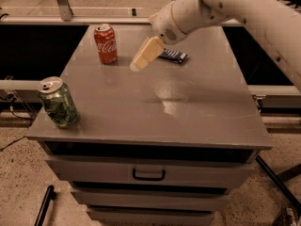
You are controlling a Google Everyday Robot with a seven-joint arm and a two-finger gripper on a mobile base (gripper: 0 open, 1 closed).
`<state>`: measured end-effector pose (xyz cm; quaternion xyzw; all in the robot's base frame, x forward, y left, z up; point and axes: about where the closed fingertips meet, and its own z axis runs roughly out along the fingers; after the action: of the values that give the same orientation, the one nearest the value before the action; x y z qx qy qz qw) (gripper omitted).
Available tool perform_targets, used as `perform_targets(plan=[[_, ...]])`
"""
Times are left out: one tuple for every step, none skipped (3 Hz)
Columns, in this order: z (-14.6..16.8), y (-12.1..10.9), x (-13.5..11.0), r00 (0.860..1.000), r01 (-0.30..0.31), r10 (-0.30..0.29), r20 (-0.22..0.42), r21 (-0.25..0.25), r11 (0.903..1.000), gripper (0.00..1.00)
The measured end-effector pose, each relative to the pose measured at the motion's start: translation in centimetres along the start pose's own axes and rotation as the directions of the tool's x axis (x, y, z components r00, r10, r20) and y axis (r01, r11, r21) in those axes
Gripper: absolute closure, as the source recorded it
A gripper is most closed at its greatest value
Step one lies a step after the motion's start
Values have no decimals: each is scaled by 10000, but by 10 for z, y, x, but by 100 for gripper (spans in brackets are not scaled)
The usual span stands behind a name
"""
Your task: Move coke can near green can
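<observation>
View of a grey counter [188,102] with drawers below, the top drawer bearing a dark handle [148,174]. Clock directions are read on the counter top, with 12 o'clock at the far edge.

The coke can [106,44] stands upright toward 11 o'clock, near the far edge, its white script facing the camera. The green can [58,102] stands upright toward 8 o'clock at the near left corner, close to the counter's edge. The two cans are well apart, the green can lying at about 7 o'clock from the coke can.

A flat dark blue packet [173,55] lies toward 12 o'clock. The white arm [225,8] enters from 2 o'clock and slants down toward the far middle of the counter. Its pale tan hand [141,60] hangs over the counter top between the coke can and the packet, at about 4 o'clock from the coke can and apart from it. The tip of the hand points toward 7 o'clock. Whether the hand is open or closed cannot be told. Nothing is seen in its hold, and it touches neither can.
</observation>
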<state>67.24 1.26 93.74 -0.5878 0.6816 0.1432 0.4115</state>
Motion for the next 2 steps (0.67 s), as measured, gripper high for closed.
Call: perform_targets(plan=[[53,-8,-24,9955,-135,139,936,-41,9999,0],[89,-10,-49,9871,-240,266,1578,-181,9995,0]])
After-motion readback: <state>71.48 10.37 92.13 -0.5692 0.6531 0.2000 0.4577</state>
